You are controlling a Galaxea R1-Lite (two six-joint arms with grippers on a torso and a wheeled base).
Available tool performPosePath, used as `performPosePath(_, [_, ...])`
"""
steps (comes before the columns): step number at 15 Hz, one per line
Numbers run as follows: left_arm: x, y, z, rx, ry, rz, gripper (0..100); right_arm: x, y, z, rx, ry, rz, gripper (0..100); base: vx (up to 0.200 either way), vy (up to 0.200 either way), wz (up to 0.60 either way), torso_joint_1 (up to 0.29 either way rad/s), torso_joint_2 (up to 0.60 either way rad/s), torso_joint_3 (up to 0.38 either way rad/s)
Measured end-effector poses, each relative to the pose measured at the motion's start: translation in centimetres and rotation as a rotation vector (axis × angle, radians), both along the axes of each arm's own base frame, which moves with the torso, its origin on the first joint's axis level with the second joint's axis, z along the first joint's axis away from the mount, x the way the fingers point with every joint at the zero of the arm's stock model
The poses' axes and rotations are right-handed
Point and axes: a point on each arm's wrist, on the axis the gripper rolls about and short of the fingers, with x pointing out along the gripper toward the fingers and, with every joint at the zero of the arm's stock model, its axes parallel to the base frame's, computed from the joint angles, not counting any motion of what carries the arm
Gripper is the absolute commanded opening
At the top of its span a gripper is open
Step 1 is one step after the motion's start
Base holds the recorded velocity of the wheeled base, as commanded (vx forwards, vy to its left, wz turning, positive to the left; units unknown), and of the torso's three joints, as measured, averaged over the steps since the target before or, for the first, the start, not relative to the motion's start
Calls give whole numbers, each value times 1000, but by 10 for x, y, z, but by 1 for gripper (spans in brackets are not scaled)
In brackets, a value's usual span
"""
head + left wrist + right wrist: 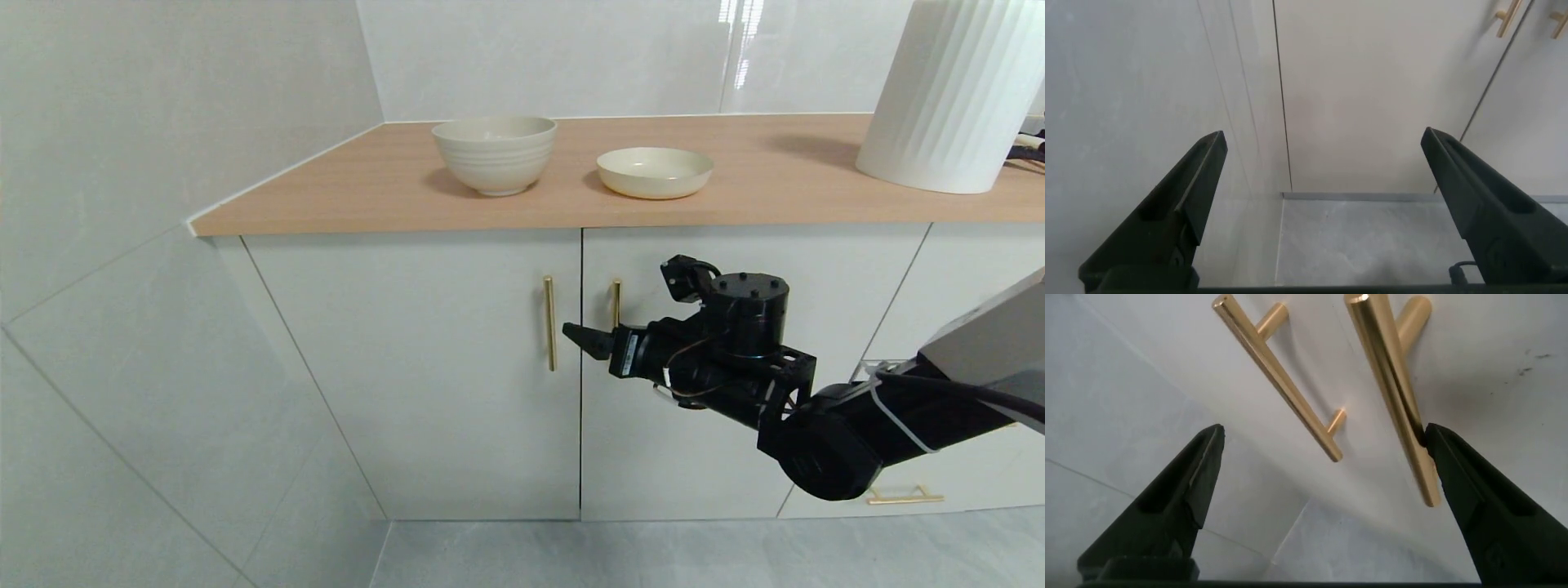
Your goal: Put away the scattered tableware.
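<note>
Bowl, head view: the bowl [495,153] sits on the wooden counter [735,192], upper middle of the frame, upright.
Plate, head view: the plate [655,171] is on the same counter just right of the bowl, near it but not touching.
Container, head view: a tall white ribbed container [955,90] stands on the counter in the upper right corner, well apart from both dishes.
Doors, head view: two pale cabinet doors [424,367] are shut below the counter. The left door handle [549,322] and right door handle [616,304] are slim gold bars either side of the seam.
Right gripper, head view: the right gripper [584,337] comes in from the lower right and points left, its tip between the two handles at mid frame.
Left gripper, left wrist view: the left gripper [1323,139] has its fingers spread wide with nothing between them, facing a shut door and the grey floor [1372,245].
Right gripper, right wrist view: the fingers are spread wide, gripping nothing. One gold bar is just beside a fingertip (can't tell if it touches), and the other shows in the gap farther back.
</note>
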Motion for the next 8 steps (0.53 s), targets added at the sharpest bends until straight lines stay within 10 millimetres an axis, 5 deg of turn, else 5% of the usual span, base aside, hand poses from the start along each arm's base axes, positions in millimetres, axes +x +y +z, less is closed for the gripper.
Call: performPosePath(8, [0, 0, 0, 0, 0, 0, 100, -43, -21, -1, -15, 64, 231, 100, 0, 0, 0, 0, 0, 0])
